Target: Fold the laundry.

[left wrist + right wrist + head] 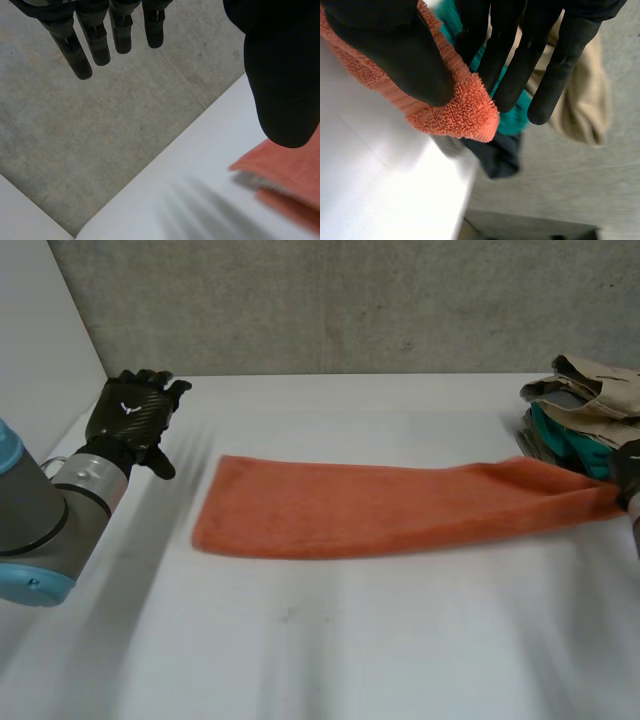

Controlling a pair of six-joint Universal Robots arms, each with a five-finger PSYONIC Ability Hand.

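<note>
An orange towel [380,505] lies stretched in a long strip across the white table [300,640]. My right hand [628,475] is at the towel's right end, by the table's right edge. In the right wrist view that hand [395,45] pinches the towel's corner [465,112] between its thumb and straight fingers. My left hand [130,415] is raised above the table, left of the towel's left end and apart from it, fingers straight. The left wrist view shows the left hand [95,40] holding nothing, with the towel's edge [295,175] below its thumb.
A pile of clothes [585,415], beige over teal and dark pieces, sits at the table's far right corner, just behind my right hand. In the right wrist view the teal piece [512,122] and beige piece [585,105] lie beyond the fingertips. A grey wall runs behind the table.
</note>
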